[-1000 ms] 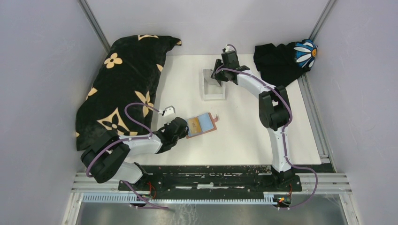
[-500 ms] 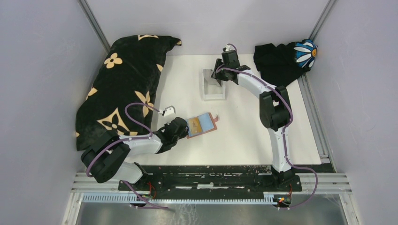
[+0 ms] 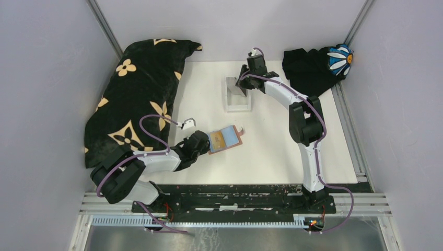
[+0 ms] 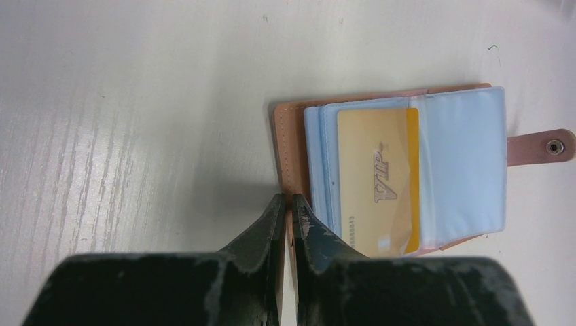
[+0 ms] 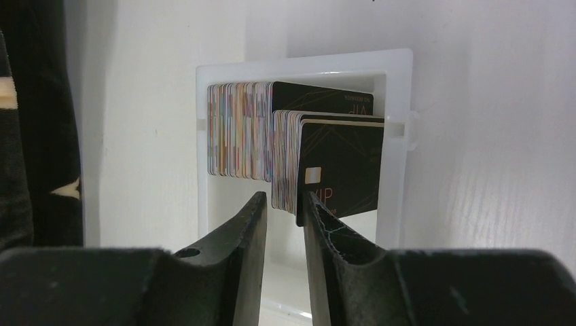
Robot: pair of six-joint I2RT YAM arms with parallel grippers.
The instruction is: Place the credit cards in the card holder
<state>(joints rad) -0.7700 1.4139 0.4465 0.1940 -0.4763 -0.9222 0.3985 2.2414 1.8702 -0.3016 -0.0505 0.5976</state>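
Note:
The tan-brown card holder (image 3: 225, 139) lies open on the white table, with a gold-yellow card (image 4: 377, 176) in a clear inner sleeve and its snap tab (image 4: 553, 146) at the right. My left gripper (image 4: 286, 200) is shut on the holder's leather edge (image 4: 289, 136); it also shows in the top view (image 3: 207, 142). My right gripper (image 5: 283, 200) is open over the white tray (image 5: 306, 64). Its tips straddle the near edge of several upright cards (image 5: 241, 129). A black card (image 5: 343, 170) stands at the front, beside the right finger. The right gripper also shows in the top view (image 3: 243, 82).
A large black cushion with tan flowers (image 3: 136, 99) lies along the left side. A black cloth with a daisy patch (image 3: 318, 65) sits at the back right. Grey walls close in the table on three sides. The white tray (image 3: 237, 104) stands at the back middle.

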